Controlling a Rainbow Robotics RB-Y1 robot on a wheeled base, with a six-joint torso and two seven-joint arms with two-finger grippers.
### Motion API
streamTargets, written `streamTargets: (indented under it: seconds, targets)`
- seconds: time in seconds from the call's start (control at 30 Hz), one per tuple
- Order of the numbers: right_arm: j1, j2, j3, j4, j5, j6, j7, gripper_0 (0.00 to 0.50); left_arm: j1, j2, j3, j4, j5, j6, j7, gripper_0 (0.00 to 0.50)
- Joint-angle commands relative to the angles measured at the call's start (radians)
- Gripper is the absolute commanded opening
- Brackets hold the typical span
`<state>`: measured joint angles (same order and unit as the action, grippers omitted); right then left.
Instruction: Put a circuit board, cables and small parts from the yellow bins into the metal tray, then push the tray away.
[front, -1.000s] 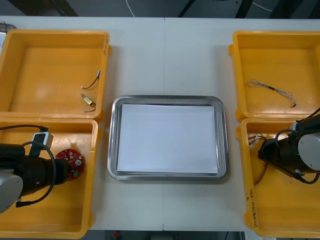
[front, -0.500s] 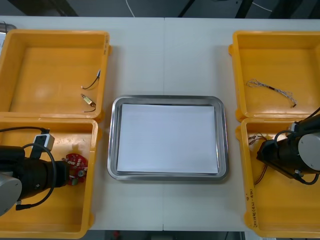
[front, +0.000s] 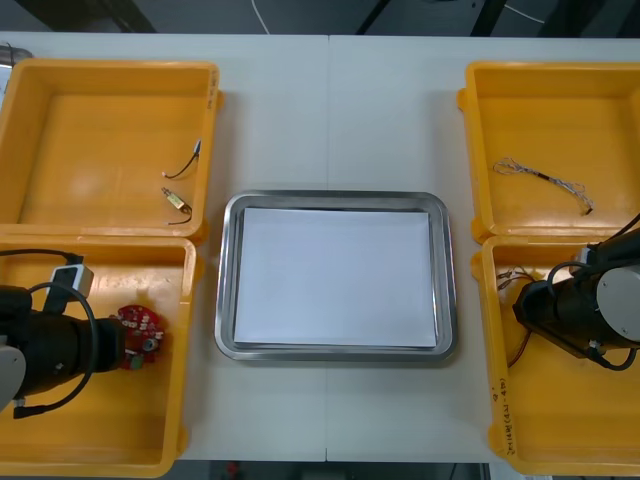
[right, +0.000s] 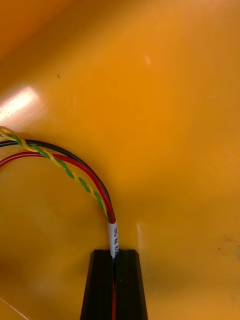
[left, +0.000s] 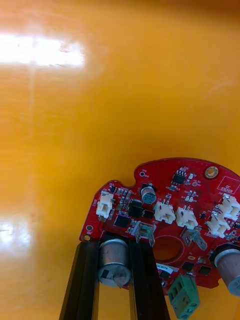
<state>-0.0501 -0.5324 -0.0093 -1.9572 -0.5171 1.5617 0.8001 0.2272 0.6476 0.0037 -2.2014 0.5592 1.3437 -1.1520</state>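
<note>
Board (left: 165, 220): part cut off by the left wrist view's edge; in the front view, half under the left arm (front: 40, 350).
Cable (right: 75, 175): runs out of the right wrist view; in the front view, mostly under the right arm (front: 600, 310).
Small part (front: 178, 203): too small to tell its kind.
Right bins (front: 620, 100): cut by the front view's edge.

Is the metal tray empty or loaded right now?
Empty: the metal tray has a bare white inside, with no board, cable or part in it.
</note>
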Motion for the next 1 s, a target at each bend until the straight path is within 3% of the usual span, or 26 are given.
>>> streamTargets:
  seconds: [0.03, 0.3, 0.47, 0.67, 0.83, 1.0]
  targets:
    - [0.022, 0.002, -0.008, -0.008, -0.011, 0.011, -0.032, 0.0, 0.014, 0.017, 0.095, -0.07, 0.033, 0.088, -0.078, 0.002]
    - [0.022, -0.04, -0.106, -0.15, -0.018, 0.132, -0.018, 0.0, -0.065, 0.03, 0.208, -0.093, 0.163, 0.223, -0.084, 0.001]
    - [0.021, -0.066, -0.173, -0.253, -0.049, 0.236, -0.009, 0.0, -0.141, 0.049, 0.229, -0.112, 0.179, 0.324, -0.075, 0.003]
    - [0.019, -0.098, -0.25, -0.327, -0.153, 0.325, 0.019, 0.0, -0.266, 0.081, 0.229, -0.121, 0.205, 0.471, -0.058, 0.003]
    - [0.019, -0.135, -0.345, -0.374, -0.256, 0.358, 0.051, 0.0, -0.367, 0.104, 0.226, -0.121, 0.269, 0.571, -0.037, 0.002]
    - [0.019, -0.176, -0.429, -0.391, -0.348, 0.358, 0.085, 0.0, -0.45, 0.113, 0.174, -0.123, 0.286, 0.576, -0.003, 0.003]
